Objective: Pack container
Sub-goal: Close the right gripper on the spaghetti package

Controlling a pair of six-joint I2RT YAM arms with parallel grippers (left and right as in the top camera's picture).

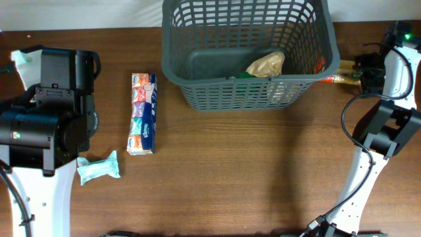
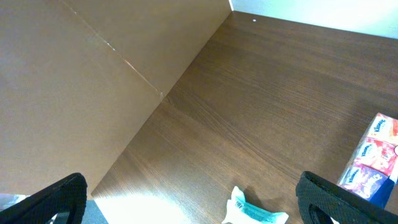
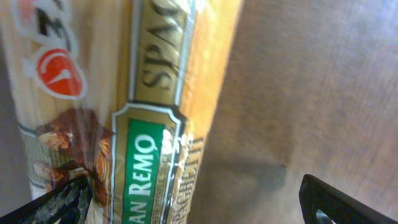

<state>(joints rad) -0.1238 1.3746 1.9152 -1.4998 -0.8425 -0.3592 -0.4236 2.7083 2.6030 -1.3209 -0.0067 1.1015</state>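
Note:
The dark grey lattice basket [image 1: 243, 80] stands at the back centre of the table. A crumpled brown packet [image 1: 266, 64] and something green [image 1: 242, 75] lie inside it. A spaghetti packet [image 1: 343, 79] lies on the table against the basket's right side; it fills the left of the right wrist view [image 3: 155, 112]. My right gripper [image 1: 368, 69] is low over it, open [image 3: 193, 202], with the packet by its left finger. My left gripper [image 2: 193, 199] is open and empty, held above a teal-and-white packet [image 2: 255, 213] at the table's left.
A multipack of tissues [image 1: 143, 113] lies left of centre, also at the right edge of the left wrist view [image 2: 373, 158]. The teal-and-white packet [image 1: 99, 168] lies near the left arm's base. A white part of my left arm shows at the far left.

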